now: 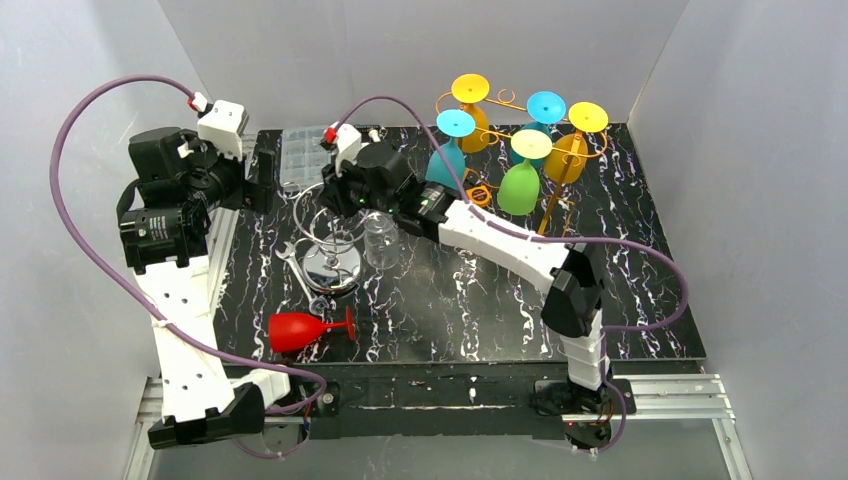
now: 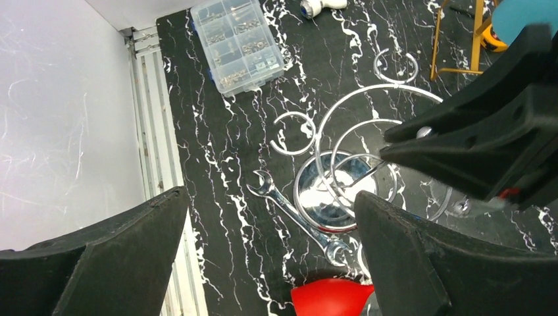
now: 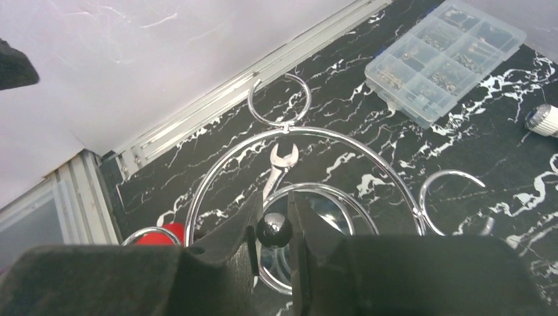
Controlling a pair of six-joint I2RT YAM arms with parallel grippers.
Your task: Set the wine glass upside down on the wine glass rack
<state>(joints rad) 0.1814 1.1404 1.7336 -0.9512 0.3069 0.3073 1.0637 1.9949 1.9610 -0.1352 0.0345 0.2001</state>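
The right gripper (image 3: 273, 232) pinches the black knob (image 3: 274, 228) atop the chrome wine glass rack (image 3: 309, 131); I'd hold it steady, without tilting. The left gripper (image 2: 270, 253) hangs spread wide beside the rack. The red wine glass (image 1: 298, 330) lies sideways on the tabletop (image 1: 450, 320), near the rack.

Bare tabletop (image 1: 470, 320) at lower centre of the top view gives open passage; centre left, chrome rack (image 1: 335, 265), wrench (image 1: 297, 270), clear glass (image 1: 381, 240) and right arm (image 1: 500, 245) crowd together.
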